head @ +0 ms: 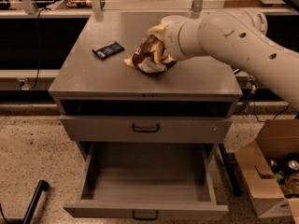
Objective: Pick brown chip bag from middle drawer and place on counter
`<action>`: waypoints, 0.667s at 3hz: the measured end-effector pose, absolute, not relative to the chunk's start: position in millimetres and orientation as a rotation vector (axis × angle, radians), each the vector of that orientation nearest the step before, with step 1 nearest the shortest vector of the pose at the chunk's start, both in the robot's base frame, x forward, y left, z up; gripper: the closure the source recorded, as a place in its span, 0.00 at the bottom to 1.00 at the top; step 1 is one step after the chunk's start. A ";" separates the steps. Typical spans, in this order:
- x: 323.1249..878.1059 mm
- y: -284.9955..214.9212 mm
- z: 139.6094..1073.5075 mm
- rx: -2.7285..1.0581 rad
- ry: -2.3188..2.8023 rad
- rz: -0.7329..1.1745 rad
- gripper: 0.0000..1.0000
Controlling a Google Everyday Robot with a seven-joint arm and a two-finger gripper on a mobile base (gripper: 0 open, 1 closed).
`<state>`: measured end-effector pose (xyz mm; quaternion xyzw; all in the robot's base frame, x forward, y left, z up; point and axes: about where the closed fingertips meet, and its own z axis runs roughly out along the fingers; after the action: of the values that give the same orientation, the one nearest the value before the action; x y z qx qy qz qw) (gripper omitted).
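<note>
Bag (148,59) rests on bench (93,78), right of centre. Claw (162,54) sits at bag's right side; grip cannot tell. Drawer (145,178) hangs open.

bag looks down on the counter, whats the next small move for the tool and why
Probably let the brown chip bag go and lift the tool straight up. The bag appears to rest on the counter, well inside its edges, with the tool at its upper right end, and the bag is out of the open middle drawer.
</note>
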<state>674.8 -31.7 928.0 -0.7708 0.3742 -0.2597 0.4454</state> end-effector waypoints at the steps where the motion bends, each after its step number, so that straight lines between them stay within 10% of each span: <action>1: 674.4 -30.9 928.1 -1.911 0.926 -0.643 0.16; 2: 674.1 -29.5 927.9 -1.912 0.924 -0.642 0.00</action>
<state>674.1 -29.5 927.9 -0.7718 0.3729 -0.2590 0.4453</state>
